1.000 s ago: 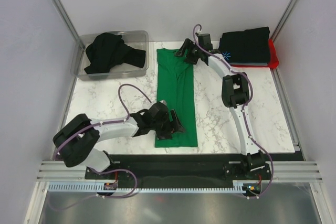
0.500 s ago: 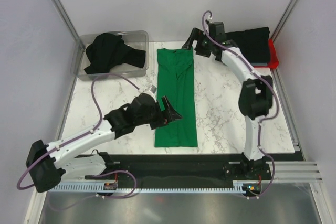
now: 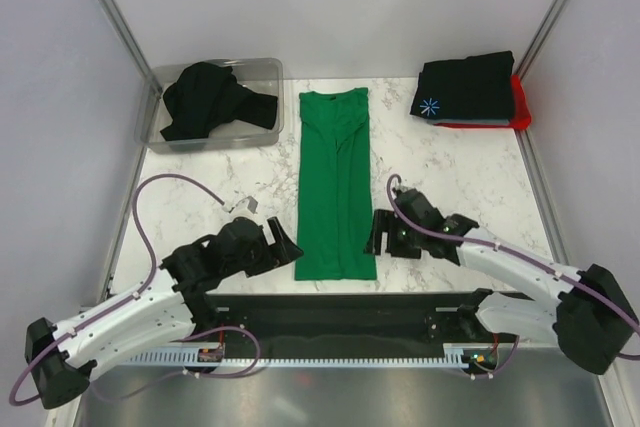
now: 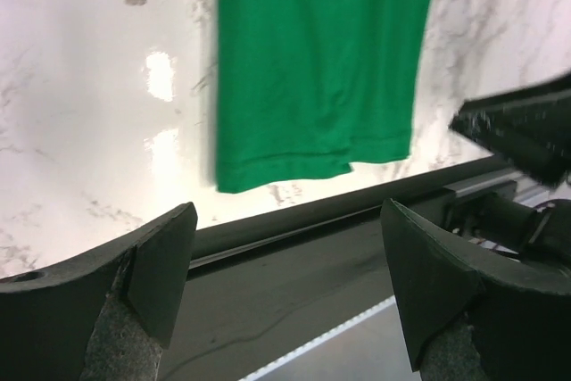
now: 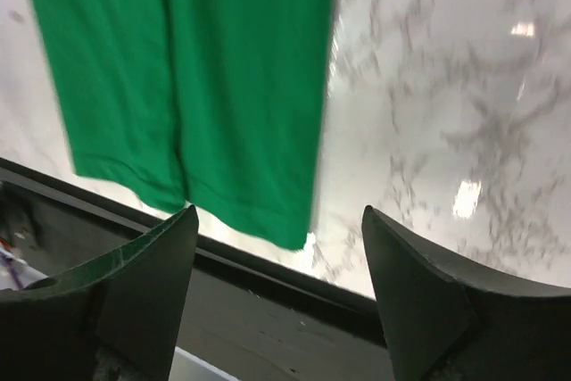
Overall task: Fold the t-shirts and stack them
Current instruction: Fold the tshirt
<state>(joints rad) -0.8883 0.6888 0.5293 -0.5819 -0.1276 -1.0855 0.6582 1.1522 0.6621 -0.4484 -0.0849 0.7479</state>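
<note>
Hem of the bright green cloth t-shirt [image 3: 337,182], its length running away from me, lies between left fingers [image 4: 156,265] and right fingers [image 5: 419,301], both pairs spread, empty.

The white marble table [image 3: 440,162] carries a green shirt [image 3: 336,187] lying flat down its middle, folded into a long strip. A clear bin [image 3: 262,77] sits at the far left corner. At the far right corner a red shirt [image 3: 518,107] lies under a folded black shirt [image 3: 465,87].
</note>
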